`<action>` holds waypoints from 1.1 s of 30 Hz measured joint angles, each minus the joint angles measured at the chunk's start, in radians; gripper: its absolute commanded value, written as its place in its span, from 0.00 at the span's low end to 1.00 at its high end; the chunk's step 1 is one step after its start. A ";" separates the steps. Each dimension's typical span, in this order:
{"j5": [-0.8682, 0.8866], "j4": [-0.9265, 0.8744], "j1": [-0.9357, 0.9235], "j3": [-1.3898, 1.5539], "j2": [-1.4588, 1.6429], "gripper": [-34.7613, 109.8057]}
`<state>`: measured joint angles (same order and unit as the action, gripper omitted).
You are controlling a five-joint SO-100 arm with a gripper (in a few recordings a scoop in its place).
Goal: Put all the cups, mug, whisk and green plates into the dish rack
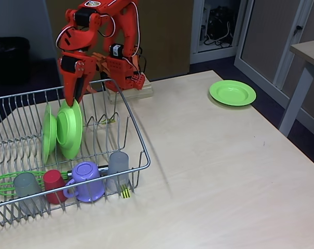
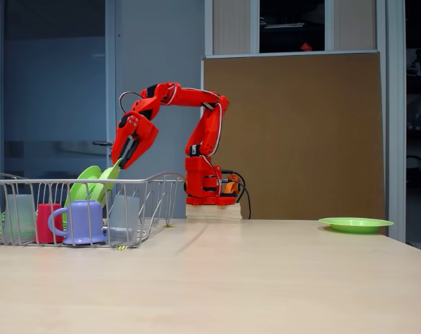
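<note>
The wire dish rack [image 1: 139,139] [image 2: 149,182] stands at the left. Two green plates stand upright in it, one [image 1: 49,134] [image 2: 80,190] beside the other [image 1: 69,130] [image 2: 103,182]. My red gripper [image 1: 73,99] [image 2: 117,165] reaches down from above and is shut on the top rim of the right-hand one. A third green plate [image 1: 232,92] [image 2: 355,223] lies flat on the table far right. Along the rack's front sit a grey cup [image 1: 26,187] [image 2: 19,216], the red cup [image 1: 54,184] [image 2: 46,221], the purple mug [image 1: 86,180] [image 2: 81,221] and another grey cup [image 1: 118,163] [image 2: 124,217]. The green whisk [image 1: 3,182] lies behind them.
The arm's base sits on a wooden block [image 1: 130,92] [image 2: 211,211] at the table's back edge, just right of the rack. A pale table leg [image 1: 297,98] stands beyond the right edge. Bare tabletop [image 1: 208,171] spreads between the rack and the flat plate.
</note>
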<state>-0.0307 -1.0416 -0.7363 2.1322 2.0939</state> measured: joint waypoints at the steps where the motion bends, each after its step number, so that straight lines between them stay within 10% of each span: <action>1: -0.006 0.000 -0.012 0.000 -0.005 0.24; 14: -0.158 0.017 -0.057 -0.041 -0.121 0.38; 33: -0.046 -0.218 0.380 -0.037 0.225 0.39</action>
<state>-0.0767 -1.2594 -0.3559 2.0954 2.3194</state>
